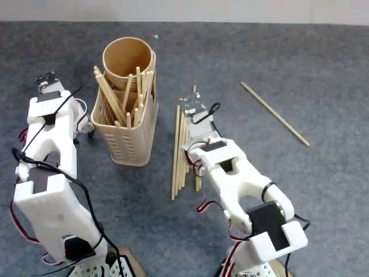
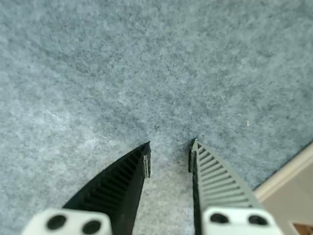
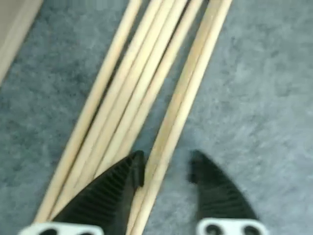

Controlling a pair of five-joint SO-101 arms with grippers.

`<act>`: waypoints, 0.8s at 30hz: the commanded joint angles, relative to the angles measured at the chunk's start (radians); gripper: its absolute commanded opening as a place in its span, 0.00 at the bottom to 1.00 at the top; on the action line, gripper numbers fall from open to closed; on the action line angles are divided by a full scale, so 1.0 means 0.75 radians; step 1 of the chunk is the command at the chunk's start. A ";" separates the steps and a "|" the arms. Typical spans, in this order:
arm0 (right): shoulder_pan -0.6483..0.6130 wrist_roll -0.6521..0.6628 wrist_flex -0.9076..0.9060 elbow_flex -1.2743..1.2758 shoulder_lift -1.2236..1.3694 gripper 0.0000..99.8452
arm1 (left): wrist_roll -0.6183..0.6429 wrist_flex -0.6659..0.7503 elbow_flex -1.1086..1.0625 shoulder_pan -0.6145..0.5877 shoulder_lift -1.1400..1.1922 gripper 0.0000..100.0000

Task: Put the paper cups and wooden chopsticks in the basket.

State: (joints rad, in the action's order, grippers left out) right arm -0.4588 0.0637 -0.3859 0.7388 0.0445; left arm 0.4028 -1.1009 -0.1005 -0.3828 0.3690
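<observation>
Picking up loose sticks looks like the step in hand: the right gripper (image 3: 166, 169) stands spread over the bundle of chopsticks (image 3: 146, 93), two sticks between its jaws, the rest just outside one jaw. Next it probably must close, lift and carry them to the basket (image 1: 130, 141) beside it, where a paper cup (image 1: 128, 57) stands. The left gripper (image 2: 168, 154) is spread above bare carpet (image 2: 146, 73). A lone chopstick (image 1: 275, 113) lies well apart from both. No writing is legible

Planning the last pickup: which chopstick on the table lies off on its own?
The single chopstick lying diagonally by itself, well away from the basket. The rest lie in a bundle at the right gripper or stand in the basket.
</observation>
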 commanded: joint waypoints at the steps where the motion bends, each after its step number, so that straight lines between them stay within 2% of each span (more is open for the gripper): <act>1: 0.015 -0.002 0.003 -0.036 0.007 0.02 | -0.014 0.006 0.021 -0.001 -0.017 0.16; 6: 0.040 0.000 -0.140 -0.075 -0.138 0.01 | -0.014 0.006 0.021 -0.001 -0.017 0.16; 11: 0.032 -0.002 -0.177 -0.165 -0.656 0.01 | -0.014 0.008 0.021 0.003 -0.017 0.16; 13: -0.024 -0.002 -0.152 -0.230 -0.854 0.01 | -0.014 0.010 0.021 0.003 -0.017 0.16; 17: -0.134 -0.004 0.157 -0.337 -1.061 0.01 | -0.014 0.010 0.021 0.003 -0.015 0.16; 20: -0.253 0.000 0.445 -0.359 -1.044 0.01 | -0.014 0.012 0.021 0.003 -0.013 0.16; 24: -0.459 0.002 0.602 -0.388 -0.907 0.01 | -0.014 0.012 0.021 -0.001 -0.009 0.16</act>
State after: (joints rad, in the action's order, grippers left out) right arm -0.7027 0.0637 -0.0376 0.5086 -0.6843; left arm 0.4028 -1.1009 -0.1005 -0.3828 0.3690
